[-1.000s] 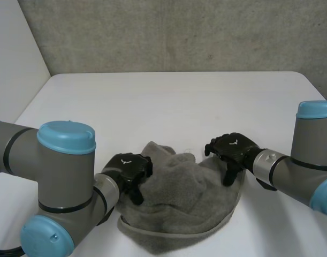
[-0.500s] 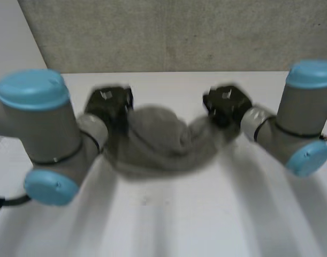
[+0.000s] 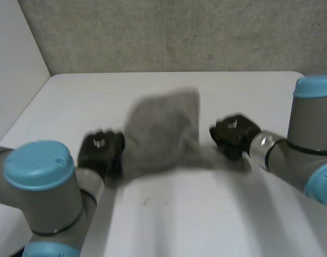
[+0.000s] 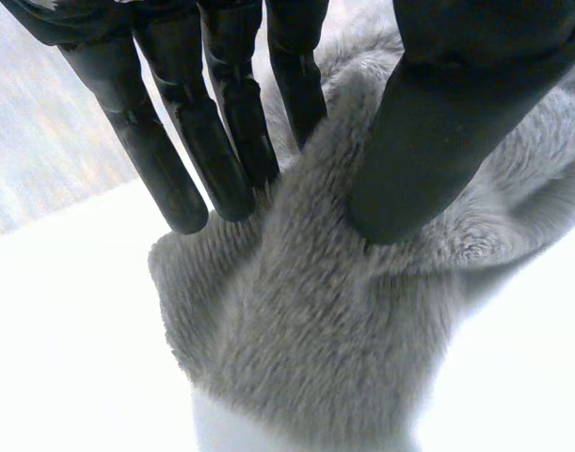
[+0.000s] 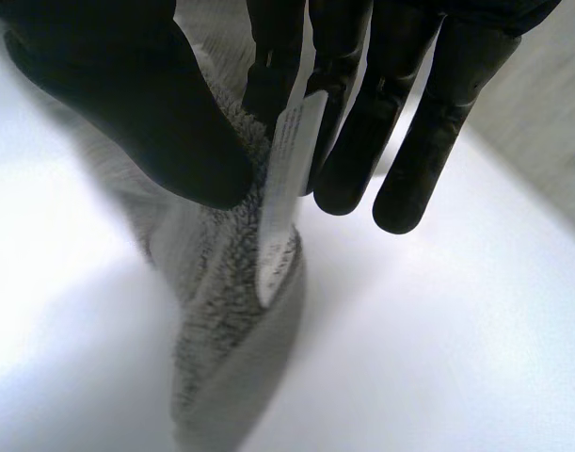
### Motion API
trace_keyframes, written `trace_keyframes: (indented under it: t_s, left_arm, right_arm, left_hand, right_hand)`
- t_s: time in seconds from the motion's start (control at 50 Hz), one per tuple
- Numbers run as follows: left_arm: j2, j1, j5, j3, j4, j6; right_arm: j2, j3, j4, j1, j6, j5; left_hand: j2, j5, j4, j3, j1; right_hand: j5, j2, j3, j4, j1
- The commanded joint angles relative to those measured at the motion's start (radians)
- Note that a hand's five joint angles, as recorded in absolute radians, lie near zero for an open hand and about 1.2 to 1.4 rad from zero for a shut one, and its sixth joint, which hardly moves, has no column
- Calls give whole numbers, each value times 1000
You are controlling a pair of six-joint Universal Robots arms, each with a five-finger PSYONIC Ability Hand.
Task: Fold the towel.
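Counter: the white counter [image 3: 206, 214] runs from the near edge to a grey rough wall [image 3: 168, 32] at the far side.
Arms: the left arm [image 3: 43, 203], grey with a light-blue cap, sits at the near left. The right arm [image 3: 308, 144] comes in from the right.
Towel: the grey fluffy towel [image 3: 160, 136] is over the middle of the counter, held between the two hands. One part stands up toward the far side. Whether its lower edge touches the counter I cannot tell.
Left hand: the black left hand [image 3: 100, 152] is at the towel's left end. Its fingers [image 4: 221, 122] are behind a thick bunch of pile and its thumb presses the front, so the cloth is pinched between them.
Right hand: the black right hand [image 3: 234, 134] is at the towel's right end. Its thumb clamps the hemmed edge against the fingers [image 5: 362, 113], and the towel hangs down from that grip toward the counter.
Label: a white cloth label [image 5: 282, 188] sewn to the towel's edge lies just beside the right thumb, in front of the fingers.
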Motion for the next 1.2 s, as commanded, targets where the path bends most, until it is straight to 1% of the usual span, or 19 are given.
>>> trace_keyframes:
  t_s: [0.02,0.06,0.18,0.2,0.22,0.26,0.28,0.32,0.36,0.48,0.54,0.56,0.6,0.64,0.66,0.7,0.8,1.04,1.2]
  left_arm:
    - [-16,-20,-1,-10,-294,-25]
    - [6,-28,2,-13,-375,-51]
    - [105,-82,5,-5,-407,-106]
    - [106,-82,5,-5,-407,-107]
    - [140,-89,5,0,-407,-110]
    - [173,-92,7,3,-407,-108]
    - [205,-92,7,9,-406,-107]
    - [231,-92,7,21,-403,-104]
    - [248,-89,10,38,-399,-100]
    - [262,-31,13,125,-383,-94]
    - [225,76,43,187,-347,-70]
    - [225,76,43,187,-347,-70]
    - [184,106,79,208,-329,-44]
    - [94,148,173,257,-300,26]
    - [93,148,174,257,-300,27]
    - [-1,197,258,309,-294,118]
    - [-130,253,322,394,-303,223]
    - [-318,270,393,484,-298,278]
    - [-326,250,438,481,-306,272]
  right_arm:
    - [-38,83,34,-83,-82,14]
    - [-66,96,36,-100,-83,12]
    - [-104,121,38,-130,-83,6]
    - [-106,124,38,-138,-85,8]
    - [-106,124,38,-138,-85,8]
    - [-111,127,38,-156,-85,15]
    - [-111,127,38,-157,-85,15]
    - [-132,126,38,-175,-83,21]
    - [-147,120,36,-181,-80,17]
    - [-190,89,27,-178,-63,6]
    - [-192,51,33,-160,-51,12]
    - [-192,50,33,-160,-51,12]
    - [-186,3,36,-128,-10,9]
    - [-174,-15,38,-123,10,6]
    - [-174,-16,38,-123,10,6]
    - [-140,-28,36,-115,23,5]
    - [-111,-35,36,-75,24,8]
    - [-69,-11,35,-65,27,5]
    - [-40,-74,27,-63,30,6]
  left_hand:
    - [-211,-221,-220,-212,-211]
    - [-272,-282,-281,-273,-273]
    - [-533,-543,-542,-534,-534]
    - [-534,-544,-542,-535,-534]
    - [-539,-550,-548,-540,-540]
    - [-542,-553,-551,-543,-543]
    - [-548,-559,-557,-549,-549]
    - [-548,-559,-557,-549,-549]
    - [-548,-559,-557,-549,-549]
    - [-548,-559,-557,-549,-549]
    - [-545,-556,-554,-546,-546]
    - [-545,-556,-554,-546,-546]
    - [-545,-556,-554,-546,-546]
    - [-539,-550,-548,-541,-540]
    - [-539,-550,-548,-540,-540]
    - [-522,-532,-531,-523,-522]
    - [-475,-485,-484,-476,-476]
    - [-425,-435,-434,-426,-426]
    - [45,34,36,44,44]
  right_hand:
    - [249,221,212,203,435]
    - [249,221,212,203,435]
    - [249,221,212,203,435]
    - [127,100,91,82,314]
    - [126,99,90,81,312]
    - [-405,-433,-441,-450,-219]
    - [-408,-436,-444,-453,-222]
    - [-920,-947,-956,-965,-734]
    - [-973,-1001,-1009,-1018,-787]
    - [-973,-1001,-1009,-1018,-787]
    - [-973,-1001,-1009,-1018,-787]
    - [-973,-1001,-1009,-1018,-787]
    - [-973,-1001,-1009,-1018,-787]
    - [-973,-1001,-1009,-1018,-787]
    - [-973,-1001,-1009,-1018,-787]
    - [-973,-1001,-1009,-1018,-787]
    - [-973,-1001,-1009,-1018,-787]
    - [-973,-1001,-1009,-1018,-787]
    - [-973,-1001,-1009,-1018,-787]
